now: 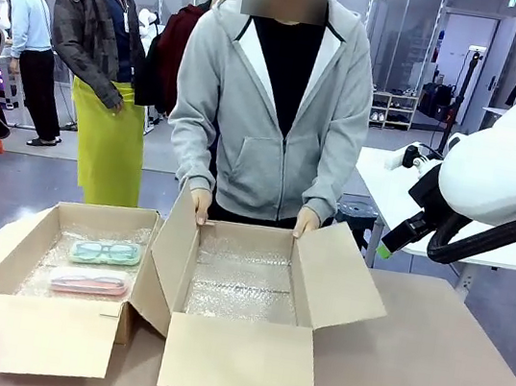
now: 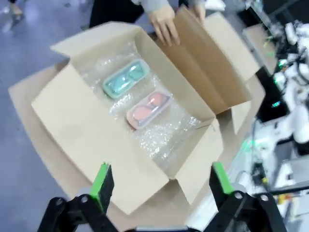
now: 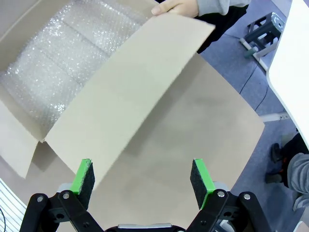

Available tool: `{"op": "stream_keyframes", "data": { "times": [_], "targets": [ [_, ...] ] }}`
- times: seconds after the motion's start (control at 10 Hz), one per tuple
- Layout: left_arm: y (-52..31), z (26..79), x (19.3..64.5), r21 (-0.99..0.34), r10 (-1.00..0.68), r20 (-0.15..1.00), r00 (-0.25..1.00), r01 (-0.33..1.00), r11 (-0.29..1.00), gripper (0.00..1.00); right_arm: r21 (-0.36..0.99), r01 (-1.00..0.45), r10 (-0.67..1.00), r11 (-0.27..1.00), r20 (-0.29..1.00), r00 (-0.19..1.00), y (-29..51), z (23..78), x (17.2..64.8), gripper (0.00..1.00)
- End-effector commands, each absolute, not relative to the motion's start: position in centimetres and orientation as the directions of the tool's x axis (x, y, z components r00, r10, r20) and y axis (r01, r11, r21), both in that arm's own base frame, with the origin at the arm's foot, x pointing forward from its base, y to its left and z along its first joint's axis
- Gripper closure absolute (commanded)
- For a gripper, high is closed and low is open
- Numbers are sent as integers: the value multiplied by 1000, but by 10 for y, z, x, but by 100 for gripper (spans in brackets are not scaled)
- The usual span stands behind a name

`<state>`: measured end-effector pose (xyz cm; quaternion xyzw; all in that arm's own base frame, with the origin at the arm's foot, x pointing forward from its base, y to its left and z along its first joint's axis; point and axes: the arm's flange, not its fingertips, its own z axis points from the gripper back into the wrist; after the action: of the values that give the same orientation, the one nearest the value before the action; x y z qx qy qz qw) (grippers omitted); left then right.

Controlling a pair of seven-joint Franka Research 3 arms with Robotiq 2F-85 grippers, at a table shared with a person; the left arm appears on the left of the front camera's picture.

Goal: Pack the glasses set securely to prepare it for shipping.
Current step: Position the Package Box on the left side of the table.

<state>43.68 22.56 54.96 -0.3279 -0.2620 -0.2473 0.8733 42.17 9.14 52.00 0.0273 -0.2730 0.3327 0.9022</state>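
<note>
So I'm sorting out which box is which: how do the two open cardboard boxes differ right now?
The left box holds two cases on its bubble wrap, a mint one and a pink one; the right box holds bubble wrap alone. The person's hands grip the right box's side flaps; nobody touches the left box. Both are brown cardboard, flaps open, lined with bubble wrap, side by side on the table.

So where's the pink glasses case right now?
In the front view, the pink case lies on bubble wrap inside the left cardboard box, just in front of the mint-green case.
</note>
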Motion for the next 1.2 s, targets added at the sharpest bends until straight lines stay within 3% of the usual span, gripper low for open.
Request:
{"op": "stream_keyframes", "data": {
  "times": [0.0, 0.6, 0.8, 1.1],
  "targets": [
    [164, 549, 407, -282, -353, 679, 644, 672, 684, 0, -132, -604, 577, 786, 508, 640, 94, 522, 422, 0],
    [61, 574, 333, -53, -556, 735, 389, 850, 524, 0, -132, -604, 577, 786, 508, 640, 94, 522, 422, 0],
    [46, 557, 320, 15, -614, 708, 348, 862, 506, 0, -132, -604, 577, 786, 508, 640, 94, 522, 422, 0],
    [41, 552, 319, 9, -624, 703, 341, 873, 487, 0, -132, -604, 577, 786, 508, 640, 94, 522, 422, 0]
  ]
}}
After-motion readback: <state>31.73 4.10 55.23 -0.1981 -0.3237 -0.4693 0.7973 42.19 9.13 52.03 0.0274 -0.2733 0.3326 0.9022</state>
